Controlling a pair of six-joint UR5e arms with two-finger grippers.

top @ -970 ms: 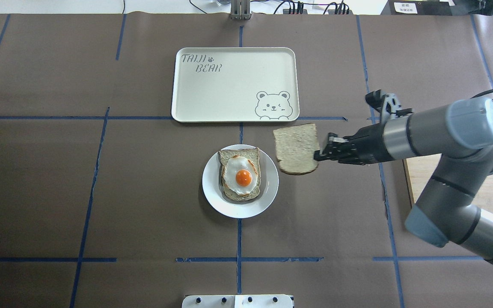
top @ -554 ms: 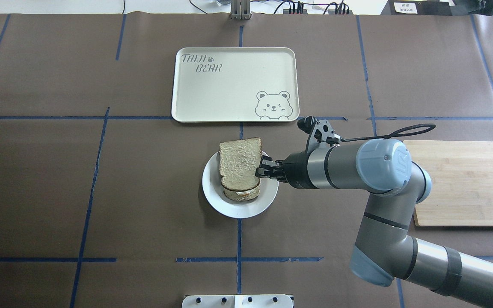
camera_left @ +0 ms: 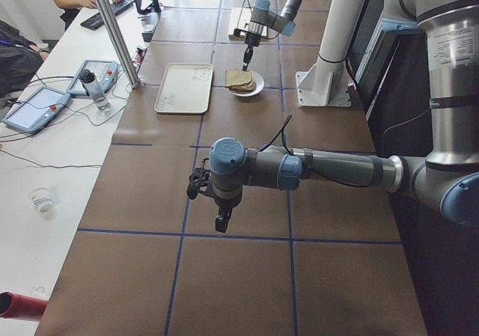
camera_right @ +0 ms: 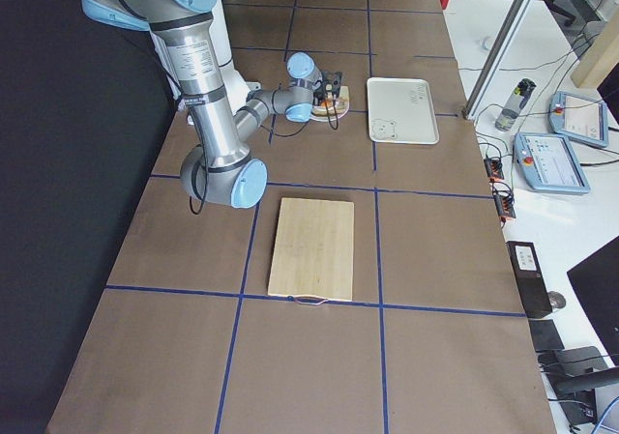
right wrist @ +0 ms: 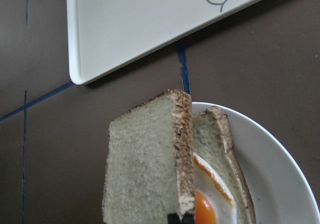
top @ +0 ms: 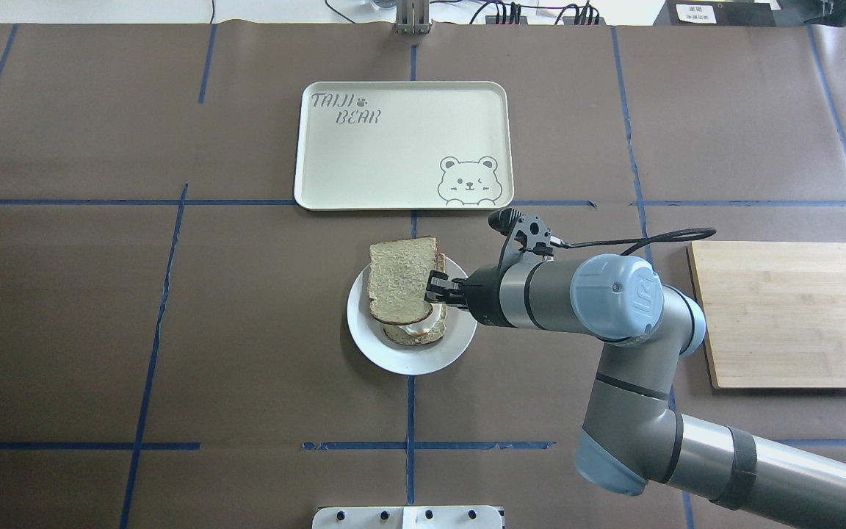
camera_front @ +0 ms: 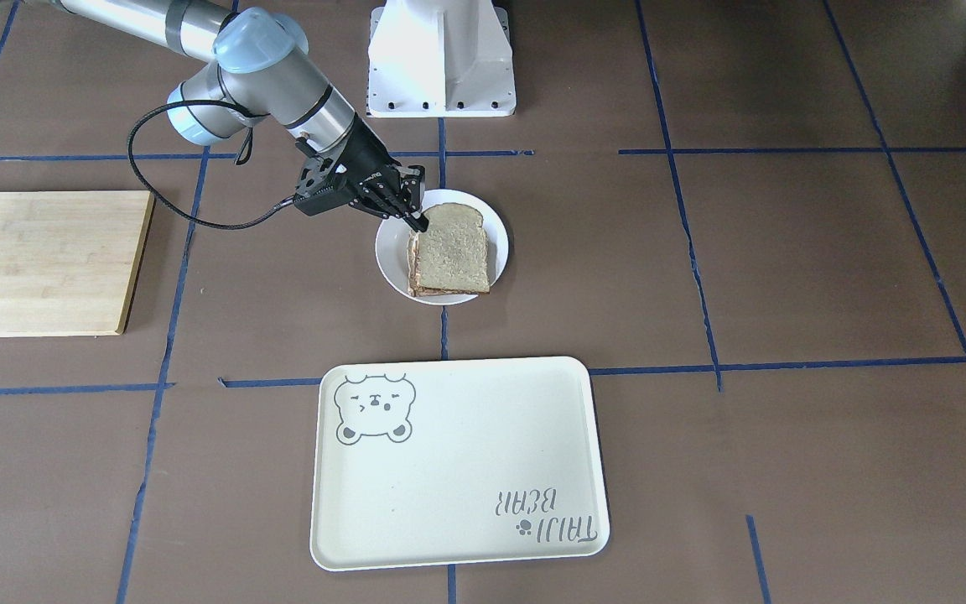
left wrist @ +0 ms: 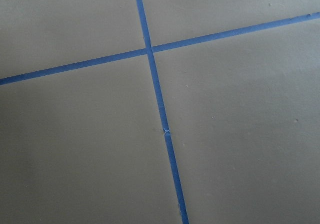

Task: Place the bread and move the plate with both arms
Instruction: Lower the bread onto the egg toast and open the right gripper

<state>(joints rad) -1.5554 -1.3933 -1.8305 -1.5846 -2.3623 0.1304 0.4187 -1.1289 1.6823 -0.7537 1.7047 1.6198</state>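
The bread is a pale slice pinched at its right edge by my right gripper, which is shut on it. It hangs close over the egg toast on the white plate, shifted a little toward the tray. In the right wrist view the bread covers part of the egg toast on the plate. The front view shows the bread, the plate and the right gripper. My left gripper hangs over bare table far from the plate; I cannot tell whether it is open or shut.
A cream tray with a bear drawing lies just beyond the plate. A wooden cutting board lies at the right. The white pedestal base stands in front of the plate. Blue tape lines cross the brown table.
My right gripper carried the bread leftward from beside the plate to over the egg toast, then shifted it slightly farther left. The egg is now mostly covered.
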